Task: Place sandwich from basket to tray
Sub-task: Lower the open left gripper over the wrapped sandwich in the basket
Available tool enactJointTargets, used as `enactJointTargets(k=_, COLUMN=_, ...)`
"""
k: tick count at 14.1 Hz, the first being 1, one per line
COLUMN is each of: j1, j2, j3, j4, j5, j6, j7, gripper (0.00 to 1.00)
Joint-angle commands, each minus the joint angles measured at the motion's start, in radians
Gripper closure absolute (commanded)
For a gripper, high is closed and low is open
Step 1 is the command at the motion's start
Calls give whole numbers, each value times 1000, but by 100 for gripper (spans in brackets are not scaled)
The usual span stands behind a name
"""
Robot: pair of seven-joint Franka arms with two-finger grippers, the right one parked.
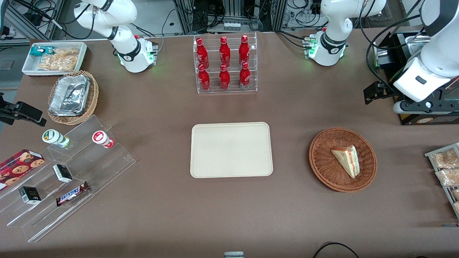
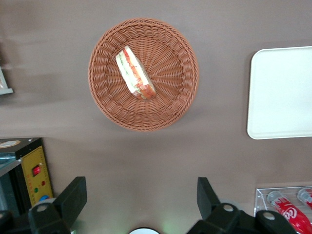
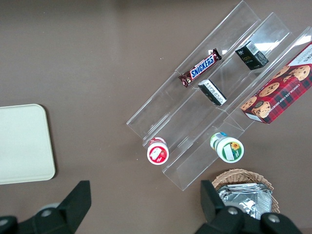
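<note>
The sandwich (image 1: 347, 159), a pale wedge with red and green filling, lies in the reddish-brown wicker basket (image 1: 322, 165). Both also show in the left wrist view, the sandwich (image 2: 135, 73) in the basket (image 2: 180, 97). The cream tray (image 1: 231, 149) lies bare at the table's middle, beside the basket; its edge shows in the left wrist view (image 2: 282, 92). My left gripper (image 1: 416, 106) hangs high above the table, farther from the front camera than the basket. In the left wrist view the gripper (image 2: 140, 197) is open wide and empty over bare table.
A clear rack of red bottles (image 1: 225, 62) stands farther back than the tray. A black box with a yellow panel (image 2: 34, 175) sits under my arm. Bagged snacks (image 1: 446, 168) lie at the working arm's end. A clear step shelf (image 1: 71, 172), a foil-container basket (image 1: 71, 96) and a white bin (image 1: 53, 57) lie toward the parked arm's end.
</note>
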Motion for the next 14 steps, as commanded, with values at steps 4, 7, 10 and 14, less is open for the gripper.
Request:
enactJointTargets(k=4, j1=11, j2=46, j3=-5, j4=-3, j5=-3, j6=0, j7=22, gripper=0)
enactJointTargets(k=7, j1=14, j2=109, j3=-3, j4=-30, j5=3, j6=14, j7=24, gripper=0)
enactJointTargets(k=10, j1=14, j2=181, j3=-3, j4=-85, j5=27, j6=124, j7=22, gripper=0)
enactJointTargets(k=14, j1=16, j2=234, j3=-2, j4=-214, j5=37, j6=337, j7=22, gripper=0)
